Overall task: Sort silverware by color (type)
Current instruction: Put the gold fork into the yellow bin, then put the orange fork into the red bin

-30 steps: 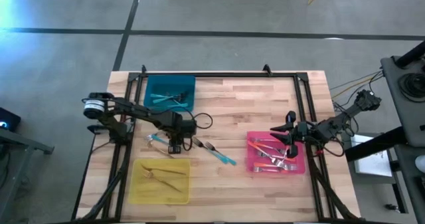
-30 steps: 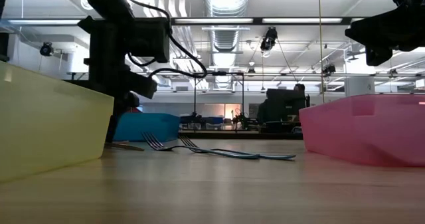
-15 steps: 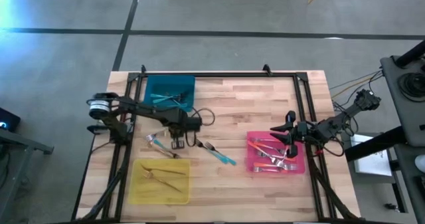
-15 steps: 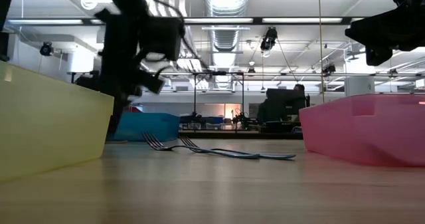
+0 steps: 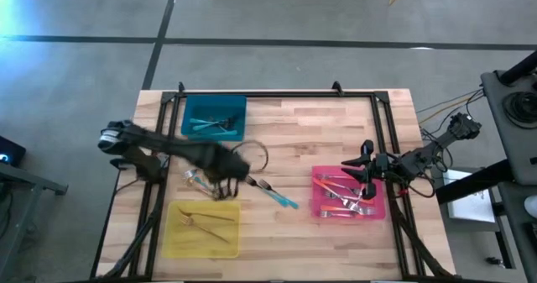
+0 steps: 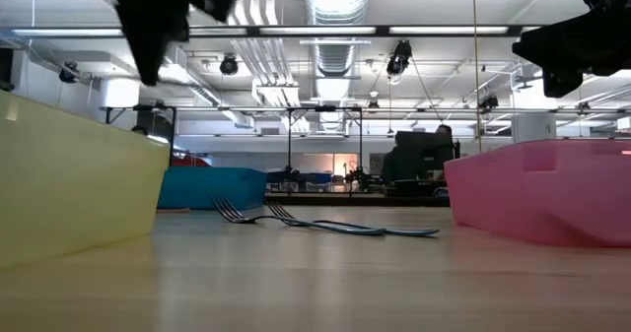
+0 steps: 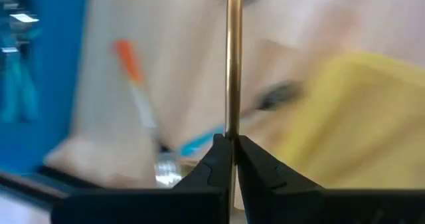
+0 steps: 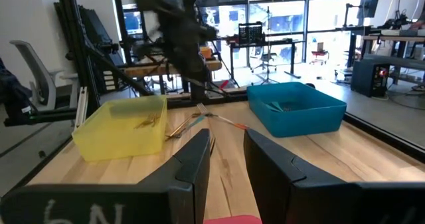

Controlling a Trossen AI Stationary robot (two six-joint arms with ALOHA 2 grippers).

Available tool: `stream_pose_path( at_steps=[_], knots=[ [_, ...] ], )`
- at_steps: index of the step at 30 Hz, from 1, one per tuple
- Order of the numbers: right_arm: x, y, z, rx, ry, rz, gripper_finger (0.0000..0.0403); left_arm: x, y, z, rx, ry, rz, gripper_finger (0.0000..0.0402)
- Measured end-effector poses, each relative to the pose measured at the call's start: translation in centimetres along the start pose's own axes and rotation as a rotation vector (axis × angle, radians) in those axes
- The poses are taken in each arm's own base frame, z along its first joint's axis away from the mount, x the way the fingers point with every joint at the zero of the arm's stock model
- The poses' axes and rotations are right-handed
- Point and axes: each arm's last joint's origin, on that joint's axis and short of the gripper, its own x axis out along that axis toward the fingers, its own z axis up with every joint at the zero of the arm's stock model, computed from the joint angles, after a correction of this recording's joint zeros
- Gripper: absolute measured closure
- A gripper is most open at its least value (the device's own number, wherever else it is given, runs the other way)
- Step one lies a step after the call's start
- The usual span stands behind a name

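While pinching a thin gold metal fork handle (image 7: pixel 233 58) between closed fingers, left gripper (image 5: pixel 220 175) hovering left of centre in the high view, handle pointing straight out; yellow plastic tray (image 5: pixel 201 230) lying just below, nearer this arm. Tines hidden, arm blurred. Right gripper (image 8: pixel 226 159) waiting open above pink plastic tray (image 5: pixel 349 212)

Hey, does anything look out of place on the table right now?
Yes: a few forks lie loose on the bare wood between the trays, unsorted. The left gripper is shut on a gold fork above them.
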Motion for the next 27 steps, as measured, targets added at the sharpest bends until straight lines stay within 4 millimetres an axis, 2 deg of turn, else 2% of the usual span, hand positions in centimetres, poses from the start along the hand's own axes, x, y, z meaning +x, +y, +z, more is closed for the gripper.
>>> stream_pose_path(
  at_steps=[3, 6, 10, 13, 18, 22, 27],
  knots=[
    [0.0, 0.0, 0.0, 0.000, 0.000, 0.000, 0.0316, -1.6, -2.4, -2.5, -0.010, -0.046, -0.041, 0.0401],
    [0.0, 0.0, 0.0, 0.000, 0.000, 0.000, 0.0316, -2.3, -4.5, -5.0, -0.047, -0.069, -0.063, 0.0401],
    [0.0, 0.0, 0.0, 0.000, 0.000, 0.000, 0.0316, -2.1, -7.3, -7.8, -0.068, -0.058, -0.118, 0.0401],
    [0.0, 0.0, 0.0, 0.000, 0.000, 0.000, 0.0316, -1.2, -9.3, -9.3, -0.066, -0.060, -0.159, 0.0402],
    [0.0, 0.0, 0.0, 0.000, 0.000, 0.000, 0.0316, 1.2, -10.8, -10.5, -0.072, -0.021, -0.094, 0.0402],
    [0.0, 0.0, 0.0, 0.000, 0.000, 0.000, 0.0316, 2.9, -10.7, -10.3, -0.079, 0.008, -0.032, 0.0392],
    [0.0, 0.0, 0.0, 0.000, 0.000, 0.000, 0.0316, 4.1, -10.7, -10.2, -0.119, 0.031, -0.010, 0.0365]
  ],
)
